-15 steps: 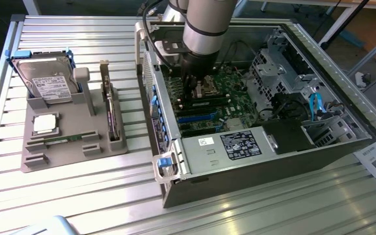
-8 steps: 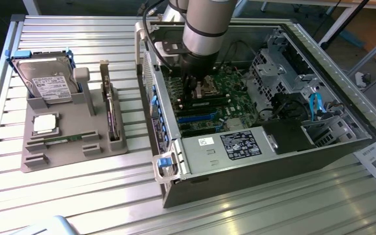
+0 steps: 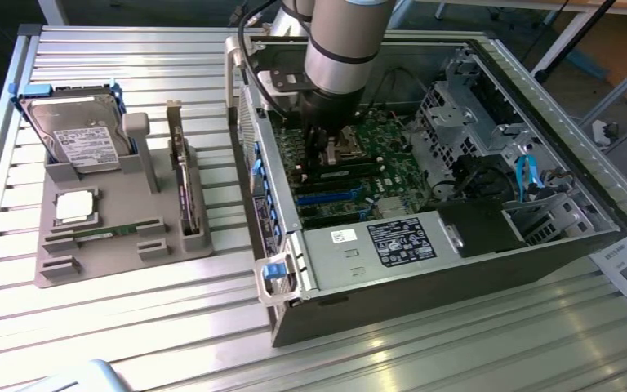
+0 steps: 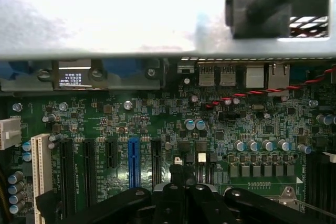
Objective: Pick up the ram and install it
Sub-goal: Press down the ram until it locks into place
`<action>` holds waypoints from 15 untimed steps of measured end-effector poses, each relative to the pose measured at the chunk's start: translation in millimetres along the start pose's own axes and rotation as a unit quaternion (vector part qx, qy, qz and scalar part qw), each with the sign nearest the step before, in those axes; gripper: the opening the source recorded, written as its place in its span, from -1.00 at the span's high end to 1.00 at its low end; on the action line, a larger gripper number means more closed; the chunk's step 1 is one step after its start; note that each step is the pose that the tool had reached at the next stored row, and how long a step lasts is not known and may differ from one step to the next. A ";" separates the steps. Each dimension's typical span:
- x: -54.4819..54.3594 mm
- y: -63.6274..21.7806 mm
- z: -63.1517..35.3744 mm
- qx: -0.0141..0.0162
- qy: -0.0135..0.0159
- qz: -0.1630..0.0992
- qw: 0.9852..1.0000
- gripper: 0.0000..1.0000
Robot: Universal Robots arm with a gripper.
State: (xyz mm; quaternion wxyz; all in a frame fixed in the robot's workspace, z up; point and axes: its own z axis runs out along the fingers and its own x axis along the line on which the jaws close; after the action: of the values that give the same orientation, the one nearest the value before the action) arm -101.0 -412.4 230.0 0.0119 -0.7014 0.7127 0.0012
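The ram [image 3: 107, 233], a thin green stick, sits in the second slot from the front of the grey holder [image 3: 63, 269], on the exterior view's left. A second dark stick [image 3: 188, 196] stands on edge in the holder's right rail. My gripper [image 3: 330, 155] hangs inside the open computer case [image 3: 401, 269], low over the green motherboard [image 3: 390, 163], far from the holder. In the wrist view its black fingers [image 4: 205, 203] come together, the gripper [image 4: 181, 177] is shut, and I see nothing held between them. Beyond them is the motherboard [image 4: 157, 124] with a blue slot [image 4: 133, 161].
A silver hard drive [image 3: 79, 135] stands at the back of the holder and a square processor chip [image 3: 76, 207] lies in its middle. Case walls, a drive cage [image 3: 455, 106] and blue cables [image 3: 526, 175] surround the arm. Slatted metal table [image 3: 128, 343] lies around.
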 end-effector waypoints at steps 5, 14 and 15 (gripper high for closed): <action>-0.2 -0.2 -2.8 0.000 -0.001 0.000 1.000 0.80; -0.4 -0.8 -23.4 -0.001 0.000 0.000 1.000 0.80; -0.5 -0.8 -26.0 -0.001 0.000 0.000 1.000 0.80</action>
State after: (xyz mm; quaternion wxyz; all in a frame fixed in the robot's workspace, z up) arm -100.6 -412.5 256.0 0.0115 -0.7014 0.7127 0.0016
